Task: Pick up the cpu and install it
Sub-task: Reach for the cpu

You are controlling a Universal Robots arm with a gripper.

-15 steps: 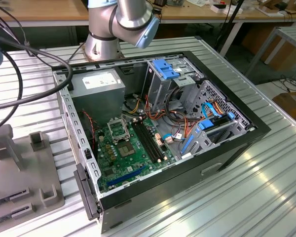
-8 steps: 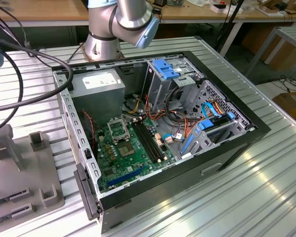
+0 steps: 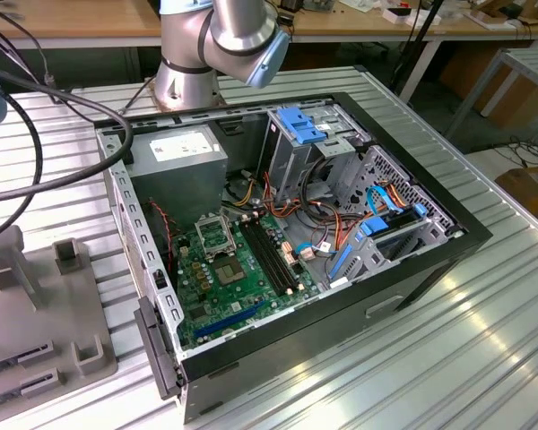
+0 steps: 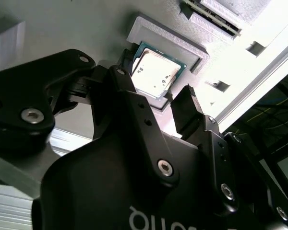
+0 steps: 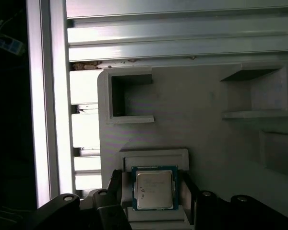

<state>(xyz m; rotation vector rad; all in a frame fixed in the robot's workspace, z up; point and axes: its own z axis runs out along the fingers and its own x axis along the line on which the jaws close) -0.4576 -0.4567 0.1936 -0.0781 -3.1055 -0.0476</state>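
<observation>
**Jaws.** Apart, one finger (image 5: 116, 190) on each side of the cpu (image 5: 153, 188), with nothing clamped (I cannot tell whether they are down at chip height).

**Cpu.** Silver-grey lid up, lying flat and square in its pocket (image 5: 156, 155), which is a raised grey frame. It has not been lifted.

**Tray** (image 5: 206, 120). A grey moulded plate carrying the pocket and other recesses. It lies on the ribbed metal worktop (image 5: 182, 43).

**Case** (image 3: 430, 260). Open, on the same worktop, close beside the tray at the exterior view's left. Inside are the green board (image 3: 206, 287) and the black-framed socket (image 3: 217, 235).

**Handling note (a judgement).** The step in hand is the grasp.
- Centre the jaws on two opposite edges of the chip and come down level.
- Close lightly on the edges alone.
- Lift straight up so no corner catches the pocket wall.
- A skewed grip here would carry over to seating in the socket.
</observation>
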